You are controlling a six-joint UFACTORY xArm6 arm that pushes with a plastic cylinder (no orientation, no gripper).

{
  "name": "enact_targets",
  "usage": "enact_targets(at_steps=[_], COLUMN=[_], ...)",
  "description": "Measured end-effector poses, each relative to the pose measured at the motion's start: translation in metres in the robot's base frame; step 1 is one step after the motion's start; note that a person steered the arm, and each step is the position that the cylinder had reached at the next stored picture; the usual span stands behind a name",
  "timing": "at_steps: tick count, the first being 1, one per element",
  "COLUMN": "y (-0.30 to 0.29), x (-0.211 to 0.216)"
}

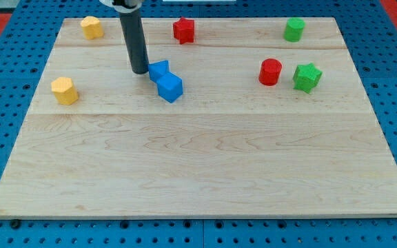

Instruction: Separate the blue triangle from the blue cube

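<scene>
The blue triangle (158, 69) is sitting on the far left part of the wooden board (198, 165), and it is touching the blue cube (170, 87), which is lying just nearer and slightly to its right. The two blue pieces are forming one tight pair.

My tip (140, 71) is resting on the board just left of the blue triangle, so close that I cannot tell whether it is touching it. The dark rod is rising straight up from there and leaving the picture at the far edge. I am working with no gripper, only this rod, so nothing is being held.

Moving outward, a yellow block (65, 90) is lying near the left edge, well apart from the blue pair. Another yellow block (92, 27) is sitting at the far left corner. A red star-like block (183, 29) is sitting at the far edge, beyond the blue pair.

On the right, a red cylinder (270, 71) is standing near a green star-like block (307, 77). A green block (294, 29) is sitting at the far right.

The board is lying on a blue pegboard surface (5, 138).
</scene>
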State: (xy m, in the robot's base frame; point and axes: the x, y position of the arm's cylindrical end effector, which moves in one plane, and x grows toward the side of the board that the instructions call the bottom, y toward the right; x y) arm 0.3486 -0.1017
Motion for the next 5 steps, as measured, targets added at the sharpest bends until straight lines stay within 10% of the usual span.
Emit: enact_targets(at_steps=[5], y=[0.071], x=[-0.005])
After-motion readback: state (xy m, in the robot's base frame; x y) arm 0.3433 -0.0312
